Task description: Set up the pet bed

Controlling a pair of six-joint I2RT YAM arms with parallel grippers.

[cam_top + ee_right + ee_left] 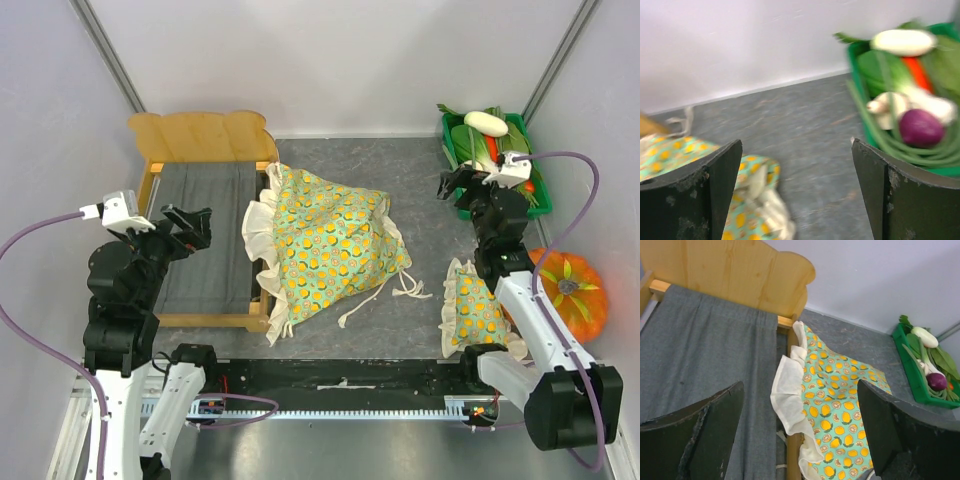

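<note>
**A:** Where does the job stand?

**B:** At the very start, I'd say. The pet bed [200, 235] sits at the left of the table [400, 180] with its wavy headboard [200, 135] toward the far wall, and its grey cloth base is bare. Nothing has been laid on it yet.

**A:** And the bedding?

**B:** The blanket [325, 245] lies in a heap on the table just beside the bed's right rail, with its cream ruffle draped over that rail. The pillow [475, 310] is well apart from the bed, down by the right arm.

**A:** What are the arms doing?

**B:** The left claw [195, 232] hovers over the bed's base, fingers spread wide and holding nothing. The right claw [458, 192] is spread and empty too, up near the green tray [449, 140] of vegetables. The tray and the orange pumpkin [570, 290] look like bystanders to this job.

**A:** So what comes next?

**B:** My guess is the pillow goes at the headboard end and the blanket gets spread over the base. The right claw is nearer the pillow, but it points away from it — it would have to swing back and down. The left claw is close to the ruffle on the rail.

**A:** Anything tricky?

**B:** The blanket is bunched, so one pinch would likely lift a lump. It probably wants a grip at an edge or corner, perhaps one claw on each side, to pull it flat. Its loose ties trail toward the pillow and could snag.
</note>
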